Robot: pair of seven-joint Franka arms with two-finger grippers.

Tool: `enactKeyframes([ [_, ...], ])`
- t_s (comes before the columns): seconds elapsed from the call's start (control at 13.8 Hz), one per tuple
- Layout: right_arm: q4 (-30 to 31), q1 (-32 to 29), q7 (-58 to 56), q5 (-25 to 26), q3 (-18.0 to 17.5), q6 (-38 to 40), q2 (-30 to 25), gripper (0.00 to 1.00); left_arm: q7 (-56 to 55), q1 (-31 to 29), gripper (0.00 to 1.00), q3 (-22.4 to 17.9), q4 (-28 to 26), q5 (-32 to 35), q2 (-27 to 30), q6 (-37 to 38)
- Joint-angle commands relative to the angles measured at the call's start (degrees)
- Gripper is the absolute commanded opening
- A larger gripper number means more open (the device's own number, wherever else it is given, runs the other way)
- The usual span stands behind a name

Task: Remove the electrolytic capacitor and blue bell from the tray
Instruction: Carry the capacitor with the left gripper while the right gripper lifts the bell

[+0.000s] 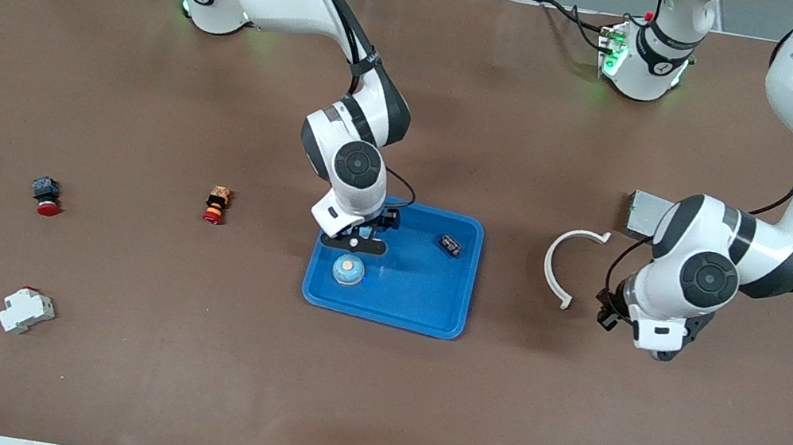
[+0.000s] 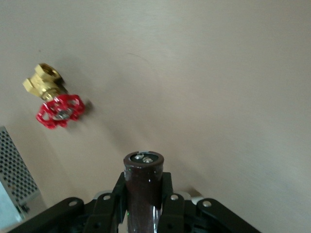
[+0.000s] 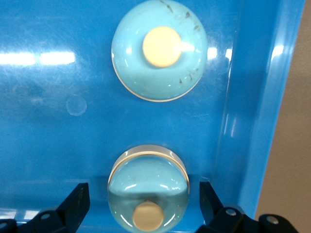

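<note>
A dark brown capacitor (image 2: 143, 179) stands upright between the fingers of my left gripper (image 2: 143, 196), which is shut on it above the bare table near the white ring (image 1: 565, 263). Another capacitor (image 1: 450, 245) lies in the blue tray (image 1: 423, 303). My right gripper (image 3: 143, 196) hangs low over the tray and is open. A light-blue bell (image 3: 148, 191) with a tan button sits between its fingers (image 3: 77, 204), with a gap on each side. A second bell (image 3: 159, 57) (image 1: 348, 271) rests in the tray, nearer to the front camera.
A brass valve with a red handwheel (image 2: 53, 99) and a perforated metal box (image 2: 14, 179) (image 1: 643, 214) lie near the left gripper. Toward the right arm's end are an orange-red button (image 1: 216, 204), a black-red button (image 1: 46, 196) and a white breaker (image 1: 25, 311).
</note>
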State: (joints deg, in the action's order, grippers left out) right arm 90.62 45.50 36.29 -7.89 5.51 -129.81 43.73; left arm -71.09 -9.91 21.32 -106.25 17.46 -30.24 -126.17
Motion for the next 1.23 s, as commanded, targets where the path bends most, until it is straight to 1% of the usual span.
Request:
enactKeyframes([
  [0.0, -0.62, 0.21, -0.08, -0.19, 0.12, -0.09, 0.3, 0.75, -0.37, -0.63, 0.0, 1.01, -5.96, 1.7, 1.5, -3.46],
  [0.07, -0.62, 0.21, -0.08, -0.19, 0.12, -0.09, 0.21, 0.58, -0.37, -0.81, 0.0, 1.01, -7.46, 1.7, 1.59, -4.25],
  [0.22, -0.7, 0.03, -0.08, -0.28, 0.12, -0.09, 0.21, 0.32, -0.45, -0.9, 0.0, 1.01, -8.61, 1.62, 1.33, -4.35],
  [0.29, -0.88, -0.06, -0.08, -0.19, 0.12, -0.01, 0.12, 0.19, -0.45, -1.42, 0.06, 1.01, -8.97, 1.62, 1.24, -4.35],
  [0.36, -0.88, -0.23, -0.08, -0.19, 0.12, 0.26, 0.12, 0.17, -0.37, -1.6, 0.16, 1.01, -9.06, 1.62, 1.07, -4.35],
  [0.43, -0.88, -0.32, -0.17, -0.19, 0.12, 0.61, -0.05, 0.16, -0.37, -1.6, 0.34, 1.01, -9.06, 1.7, 0.98, -4.35],
  [0.58, -1.31, -0.49, -0.35, -0.19, 0.12, 0.79, -0.49, 0.16, -0.19, -1.69, 1.0, 1.01, -8.62, 1.62, 0.98, -4.35],
  [0.65, -1.41, -0.5, -0.43, -0.19, 0.12, 1.05, -0.84, 0.16, -0.19, -1.69, 1.0, 1.09, -8.18, 1.62, 1.06, -4.26],
  [0.8, -1.93, -0.67, -0.96, -0.1, 0.29, 5.5, -3.55, 0.14, -0.98, -1.51, 1.0, 1.18, -6.26, 1.62, 1.85, -3.48],
  [0.87, -2.19, -1.63, -3.14, -0.1, 0.38, 8.75, -5.74, 0.13, -1.16, -1.16, 1.0, 1.35, -4.25, 1.27, 2.46, -2.08],
  [0.94, -2.11, -3.12, -6.73, -0.1, 0.38, 12.18, -8.46, 0.13, -1.16, -0.99, 1.0, 2.31, -1.96, 0.92, 2.99, 0.89],
  [1.16, -1.94, -8.3, -17.98, -0.1, 0.47, 22.2, -15.58, 0.13, -1.51, -0.55, 1.0, 6.7, 7.17, 0.56, 2.47, 9.78],
])
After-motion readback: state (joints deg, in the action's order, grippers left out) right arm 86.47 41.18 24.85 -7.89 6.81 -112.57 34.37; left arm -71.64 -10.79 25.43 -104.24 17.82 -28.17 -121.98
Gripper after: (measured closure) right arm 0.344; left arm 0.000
